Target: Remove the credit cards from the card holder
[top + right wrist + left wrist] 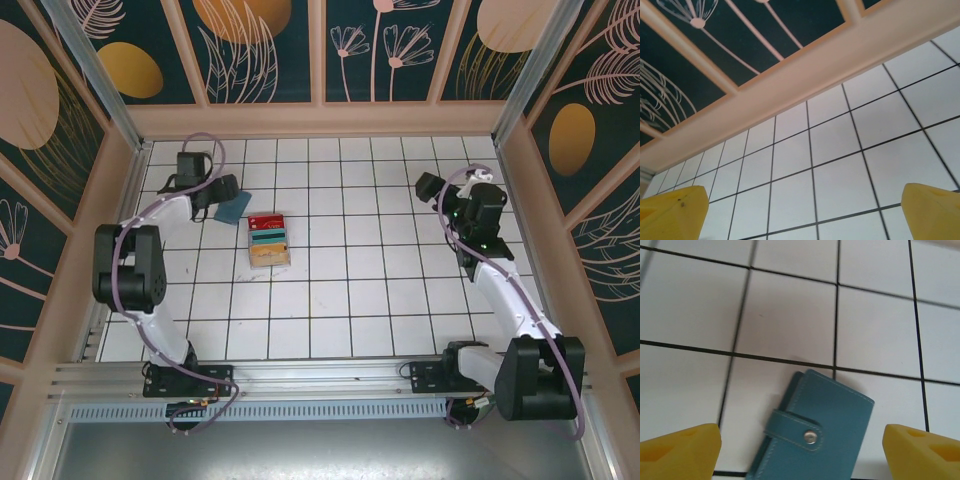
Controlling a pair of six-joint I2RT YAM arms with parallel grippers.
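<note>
The card holder lies flat on the desk in the far left area, folded shut. In the left wrist view its strap is fastened by a metal snap. In the top view the holder reads as a plain blue patch just beside the arm tip. The credit cards lie on the desk near the holder, toward the centre and apart from it. They form an overlapped row: red farthest, teal in the middle, tan nearest the arm bases.

The desk surface is white square tile with dark grout lines. Walls of dark teal panels with floral patterns in tan frames enclose it on three sides.

The left fingers stand wide, one on each side of the holder's near end. Tile is visible between each finger and the holder. The right fingers stand wide above tile on the far right, well apart from holder and cards, facing the back wall.
</note>
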